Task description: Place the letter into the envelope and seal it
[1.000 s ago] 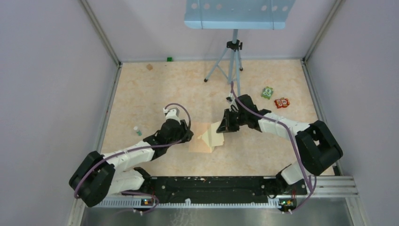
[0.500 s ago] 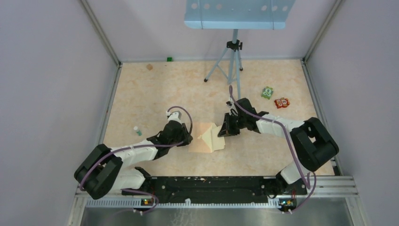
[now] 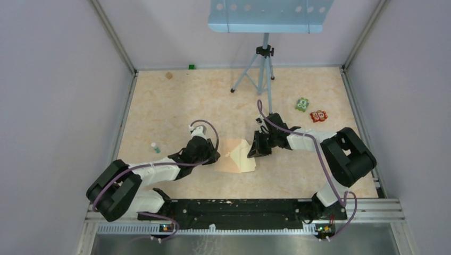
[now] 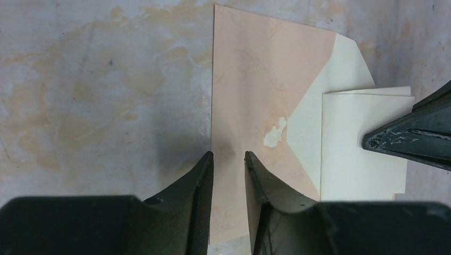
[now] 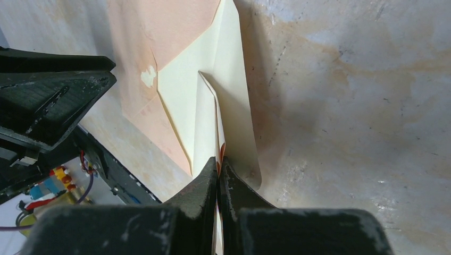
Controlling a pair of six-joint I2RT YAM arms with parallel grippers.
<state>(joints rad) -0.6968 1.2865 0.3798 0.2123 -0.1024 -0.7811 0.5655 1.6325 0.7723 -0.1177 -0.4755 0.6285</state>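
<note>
Change: Since a second ago, we saw the right hand (image 5: 218, 167) draw nearer to the arms' bases with the letter (image 4: 361, 154). The left hand (image 4: 228, 159) narrowed its gap and edged up to the envelope (image 4: 255, 69).
Right hand: We found its fingers pressed together, pinching a raised fold of the letter between the tips.
Letter: It was a cream sheet. Its far part lay over the envelope's opened flap (image 4: 343, 69), and its pinched part was lifted off the desk (image 3: 159, 106). We could not tell whether any of it had entered the pocket.
Left hand: Its fingers (image 4: 202, 175) stood slightly apart with nothing between them, and the envelope's surface showed through the gap. One tip sat just off the envelope's edge nearest that arm and the other over the paper. We could not tell whether they pressed down.
Envelope: It lay flat on the desk between the two hands, its pinkish-tan back up. The flap was folded open toward the right hand, cream side up. A pale spot (image 4: 275, 133) sat near its middle.
Hands together: They faced each other across the envelope, near but apart.
Surroundings: A small green-capped bottle (image 3: 155, 147) stood beyond the left arm. Two small toy figures, one green (image 3: 302, 104) and one red (image 3: 318, 116), lay beyond the right arm. A tripod (image 3: 263, 74) stood at the far side of the desk.
</note>
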